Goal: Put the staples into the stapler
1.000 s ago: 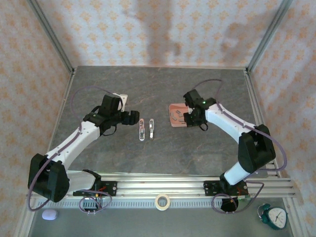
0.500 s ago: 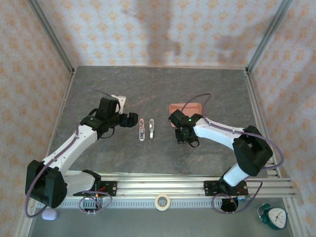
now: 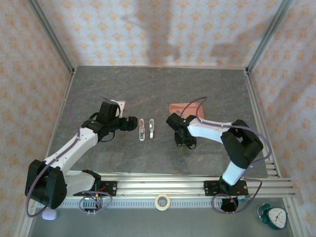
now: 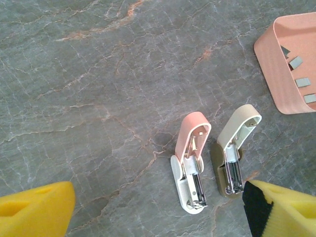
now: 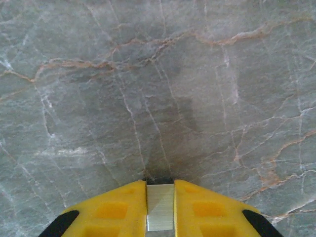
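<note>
Near edge, in front of the long aluminium rail [image 3: 163, 183]: small cream roll of tape [image 3: 162, 201]; far to its right, round teal alarm clock [image 3: 274, 216].

Farther in, right of centre on the grey marbled stone tabletop [image 3: 148, 89]: right gripper [image 3: 184, 143], pointing down close over the surface, yellow fingers [image 5: 113, 210] clenched on a short silvery grey metal strip of staples [image 5: 160, 210] held between the pads.

Left of that, side by side and apart from each other: cream-white mini stapler with a pale pink lid [image 3: 141, 129] on the left, olive-based mini stapler with a cream lid [image 3: 151, 128] on the right. Both flipped open, lids tilted back, metal channels exposed.

Just left of the pair: left gripper [image 3: 132, 123], aimed right toward the staplers, yellow fingers [image 4: 34, 212] released and spread wide, grasping nothing.

Farther and to the right: shallow salmon-pink rectangular plastic tray [image 3: 174, 107], apart from both staplers, with several loose dark grey staple strips [image 4: 302, 81] lying inside.
</note>
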You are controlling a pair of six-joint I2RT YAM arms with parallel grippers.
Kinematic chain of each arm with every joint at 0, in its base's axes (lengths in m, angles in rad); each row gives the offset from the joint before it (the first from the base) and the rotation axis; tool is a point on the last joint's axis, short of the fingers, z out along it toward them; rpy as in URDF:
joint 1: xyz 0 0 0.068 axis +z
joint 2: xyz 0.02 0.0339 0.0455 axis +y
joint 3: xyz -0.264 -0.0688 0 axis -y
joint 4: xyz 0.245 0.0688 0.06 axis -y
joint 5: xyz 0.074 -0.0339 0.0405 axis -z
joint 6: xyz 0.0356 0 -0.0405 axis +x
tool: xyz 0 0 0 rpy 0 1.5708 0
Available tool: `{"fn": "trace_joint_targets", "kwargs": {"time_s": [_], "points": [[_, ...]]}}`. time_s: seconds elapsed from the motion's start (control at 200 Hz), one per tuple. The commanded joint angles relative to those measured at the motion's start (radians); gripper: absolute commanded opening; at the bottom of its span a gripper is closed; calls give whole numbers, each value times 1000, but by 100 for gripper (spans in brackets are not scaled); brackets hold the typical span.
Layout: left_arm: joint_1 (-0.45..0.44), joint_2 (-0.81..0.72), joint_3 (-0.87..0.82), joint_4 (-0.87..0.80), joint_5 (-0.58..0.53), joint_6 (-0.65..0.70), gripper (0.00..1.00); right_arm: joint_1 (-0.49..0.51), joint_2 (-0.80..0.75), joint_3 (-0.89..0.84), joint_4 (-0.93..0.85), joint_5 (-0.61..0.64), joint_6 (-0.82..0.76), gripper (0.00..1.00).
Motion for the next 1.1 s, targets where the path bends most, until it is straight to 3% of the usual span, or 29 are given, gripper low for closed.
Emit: {"fn": "trace_joint_targets", "kwargs": {"time_s": [0.0,0.125,0.315,0.781,1.096], "points": [[7,-18,-8,27,12,-23,89,4,41,32,-16,13,22,21],[7,-18,-11,28,4,-22,89,5,54,50,-58,12,41,25],[7,-28,3,-19,19,-42,89,1,-45,73,-143,13,46,38],[7,-133,-159,47,145,-230,87,-78,34,150,-164,-89,-31,32],[7,-139,-191,46,150,-246,87,-90,72,141,-147,-104,-32,32]]}}
